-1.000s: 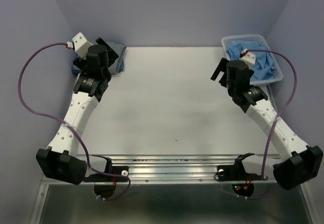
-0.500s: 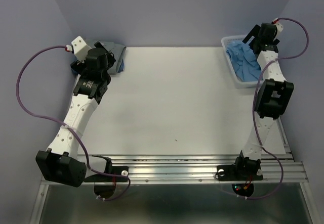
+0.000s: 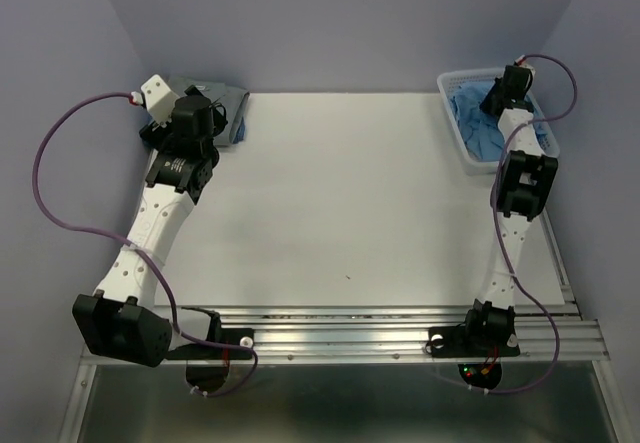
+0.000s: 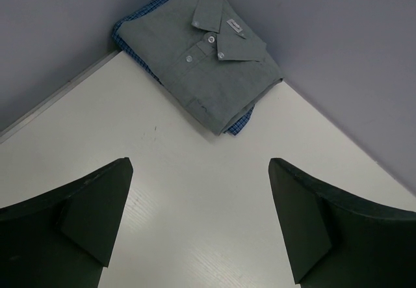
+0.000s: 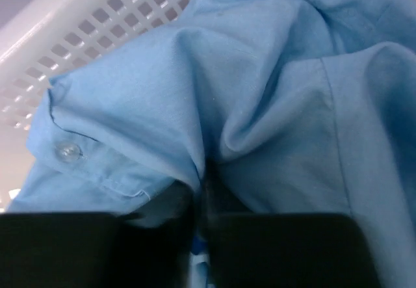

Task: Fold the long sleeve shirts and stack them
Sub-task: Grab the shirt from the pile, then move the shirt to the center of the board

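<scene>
Quick status from my end. The left pincer (image 4: 198, 168) is spread wide with nothing in it, hovering over bare table (image 4: 195, 236). Ahead of its fingertips and well apart from them, the grey shirt (image 4: 208, 73) lies folded flat in the table's corner, up against both walls. It sits cornerwise to the pincer, with one corner aimed at the gap between the fingers. The collar (image 4: 218, 18) is on the far side, slightly right of the pincer's centre line. The button line runs from it back toward the pincer's left. The folded packet looks oblong, with its long sides running from far left to near right. A blue checked cloth (image 4: 237, 127) peeks out from under its edges.

The right pincer (image 5: 201, 218) is down in the white mesh basket (image 5: 97, 21), closed to a thin slit, and a fold of the light blue shirt (image 5: 273, 106) runs right into that slit, so it looks pinched. That shirt is a crumpled heap filling everything ahead of the pincer, with no clear direction. One button (image 5: 67, 151) sits ahead and to the left, with the basket wall beyond it.
</scene>
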Robot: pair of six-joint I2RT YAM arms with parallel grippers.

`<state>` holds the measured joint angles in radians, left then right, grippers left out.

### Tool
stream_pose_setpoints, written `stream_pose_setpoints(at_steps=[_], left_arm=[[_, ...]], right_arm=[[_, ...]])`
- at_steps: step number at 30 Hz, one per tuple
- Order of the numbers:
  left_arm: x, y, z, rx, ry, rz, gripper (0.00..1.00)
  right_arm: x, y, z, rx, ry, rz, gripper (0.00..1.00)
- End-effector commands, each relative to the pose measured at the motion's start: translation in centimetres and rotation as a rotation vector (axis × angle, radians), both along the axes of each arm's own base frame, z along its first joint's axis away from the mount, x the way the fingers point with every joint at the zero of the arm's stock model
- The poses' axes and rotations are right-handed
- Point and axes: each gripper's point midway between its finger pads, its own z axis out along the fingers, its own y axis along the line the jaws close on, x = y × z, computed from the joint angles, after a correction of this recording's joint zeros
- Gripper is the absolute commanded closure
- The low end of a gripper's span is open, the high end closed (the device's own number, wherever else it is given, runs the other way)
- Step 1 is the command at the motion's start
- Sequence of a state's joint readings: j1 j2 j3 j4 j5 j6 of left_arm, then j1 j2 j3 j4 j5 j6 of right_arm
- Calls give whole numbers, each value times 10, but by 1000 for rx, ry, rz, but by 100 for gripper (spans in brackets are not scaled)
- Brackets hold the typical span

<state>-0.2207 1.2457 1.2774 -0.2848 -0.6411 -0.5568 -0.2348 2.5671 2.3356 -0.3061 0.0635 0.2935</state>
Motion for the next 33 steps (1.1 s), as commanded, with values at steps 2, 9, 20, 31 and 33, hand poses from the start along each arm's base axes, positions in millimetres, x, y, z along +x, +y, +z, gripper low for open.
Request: stream_pose_setpoints(at_steps=[2, 9, 20, 31, 33], left_arm=[[-8, 12, 18, 7, -53, 55, 1], [-20, 14, 31, 3, -126, 45, 1], [-24, 13, 35, 3, -183, 15, 1], [-20, 15, 21, -16, -116, 31, 1], [-20, 16, 16, -22, -99, 34, 1]], right_arm=[[11, -5, 113, -89, -218, 30, 99], [-29, 33, 280, -98, -528, 168, 99], [-157, 270, 483, -58, -938, 905, 99], [-257, 405, 457, 228, -919, 1478, 99], [-234, 403, 390, 295, -762, 1426, 98]])
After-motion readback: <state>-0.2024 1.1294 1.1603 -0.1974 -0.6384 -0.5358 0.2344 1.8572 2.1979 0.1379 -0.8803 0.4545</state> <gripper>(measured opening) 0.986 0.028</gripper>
